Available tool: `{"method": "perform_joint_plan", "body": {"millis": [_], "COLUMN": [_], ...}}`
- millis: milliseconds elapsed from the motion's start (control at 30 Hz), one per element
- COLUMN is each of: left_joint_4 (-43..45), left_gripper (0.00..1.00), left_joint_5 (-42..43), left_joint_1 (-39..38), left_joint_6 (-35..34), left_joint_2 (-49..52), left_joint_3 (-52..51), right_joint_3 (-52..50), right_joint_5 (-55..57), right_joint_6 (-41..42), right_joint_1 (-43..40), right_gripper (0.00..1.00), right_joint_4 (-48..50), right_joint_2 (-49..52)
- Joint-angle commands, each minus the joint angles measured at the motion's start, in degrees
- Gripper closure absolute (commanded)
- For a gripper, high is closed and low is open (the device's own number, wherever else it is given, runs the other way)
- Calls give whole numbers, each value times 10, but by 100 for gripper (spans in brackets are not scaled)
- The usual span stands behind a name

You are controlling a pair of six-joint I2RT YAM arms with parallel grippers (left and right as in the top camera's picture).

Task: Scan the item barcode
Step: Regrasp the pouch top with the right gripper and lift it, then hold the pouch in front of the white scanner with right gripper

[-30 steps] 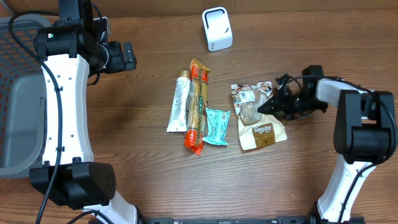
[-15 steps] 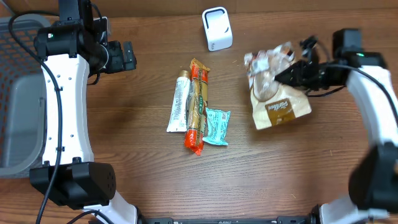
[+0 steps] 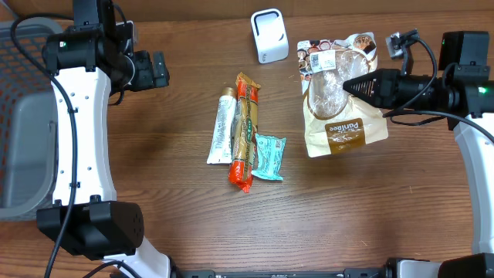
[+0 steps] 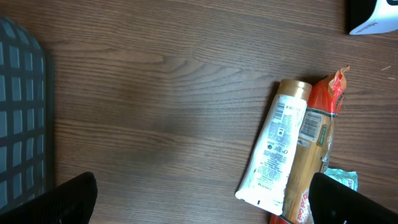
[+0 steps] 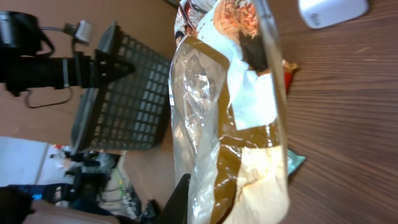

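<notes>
Fingers [image 3: 363, 83] of the right gripper [image 3: 346, 85] are clamped on the snack bag [image 3: 333, 116], which hangs above the table [image 3: 401, 216] with its white label [image 3: 319, 59] at the 12 o'clock end. Risk: the slack film may slip or swing, turning the label away from the scanner [image 3: 269, 35] at 10 o'clock. Bare wood lies between bag and scanner; three packets [image 3: 245, 131] sit at 8 o'clock. Left gripper [image 3: 158, 69], jaws apart and empty, hangs at far 9 o'clock beside the basket [image 3: 23, 93].
</notes>
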Motion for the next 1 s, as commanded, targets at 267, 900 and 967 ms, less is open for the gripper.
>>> {"method": "perform_joint_plan", "body": {"millis": [267,900,967], "left_joint_4": [0,0,0], "left_gripper": [0,0,0], "left_joint_5": [0,0,0], "left_joint_1": [-4,-4,-4], "left_joint_6": [9,9,9], "left_joint_2": [-2,-2,-2], "left_joint_3": [7,7,7], "right_joint_3": [125,214,214], "right_joint_5": [288,906,905], "right_joint_6": [81,-196,-230], "right_joint_1": [112,293,293], "right_gripper": [96,96,96], "right_joint_4": [4,267,310], "right_joint_2": [-5,283,304]}}
